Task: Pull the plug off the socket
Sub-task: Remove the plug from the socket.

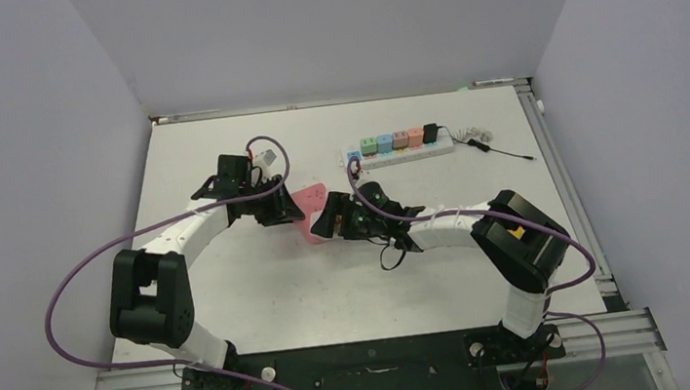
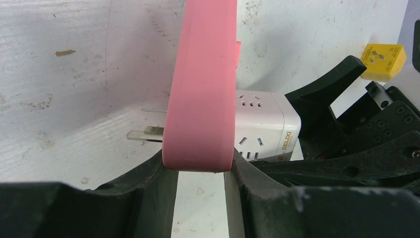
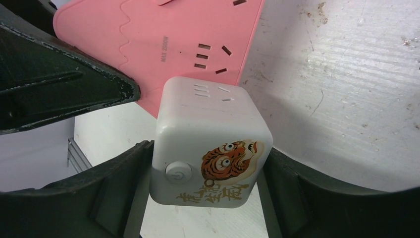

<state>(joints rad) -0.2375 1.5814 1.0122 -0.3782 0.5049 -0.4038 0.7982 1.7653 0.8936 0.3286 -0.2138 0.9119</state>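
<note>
A flat pink socket block [image 1: 306, 207] sits between the two arms at mid-table. My left gripper [image 1: 283, 205] is shut on its edge. In the left wrist view the pink socket [image 2: 203, 89] stands edge-on between my jaws [image 2: 200, 171], with metal prongs sticking out on its left. A white cube plug [image 2: 260, 124] sits flush against its right face. My right gripper [image 1: 327, 223] is closing on that cube. In the right wrist view the cube plug [image 3: 210, 144], with a tiger sticker and a round button, is between both fingers [image 3: 208, 186] against the pink socket [image 3: 173, 39].
A white power strip [image 1: 400, 154] with several coloured cube adapters lies at the back of the table, and a thin black cable [image 1: 497, 146] trails to its right. A small yellow cube [image 2: 384, 59] shows beyond the right gripper. Purple cables loop off both arms.
</note>
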